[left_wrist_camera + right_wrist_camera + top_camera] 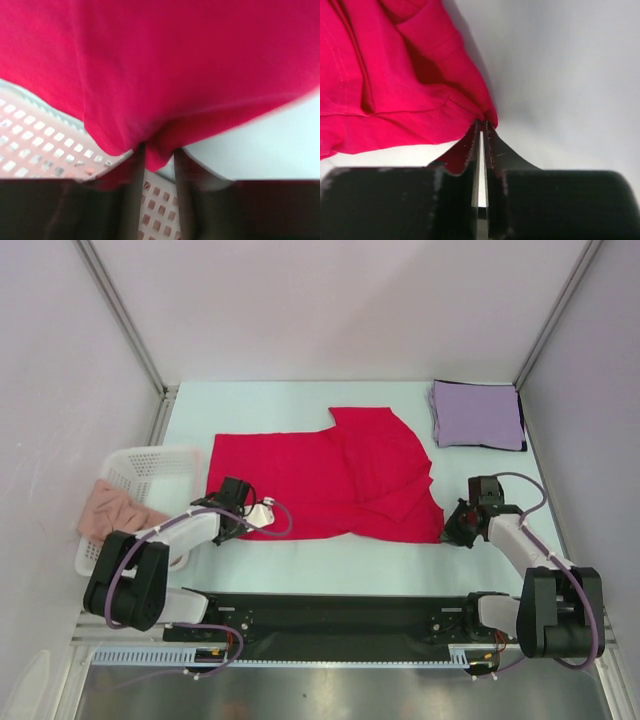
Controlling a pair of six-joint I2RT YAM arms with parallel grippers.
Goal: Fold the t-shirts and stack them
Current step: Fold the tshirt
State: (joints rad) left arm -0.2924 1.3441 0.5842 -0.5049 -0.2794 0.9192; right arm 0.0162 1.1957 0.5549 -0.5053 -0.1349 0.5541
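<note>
Left end effector (159, 159) and right end effector (481, 132) pinch red t-shirt (310, 480) on pale table (330, 562).

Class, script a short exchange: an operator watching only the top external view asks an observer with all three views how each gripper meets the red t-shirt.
Operator: From above, the right gripper covers the corner of the red t-shirt. Is it gripped?
Observer: Yes. The right wrist view shows its jaws nearly together, pinching the hem corner at their tips.
Operator: And the left gripper?
Observer: A fold of red cloth sits between its fingers, and they clamp it.
</note>
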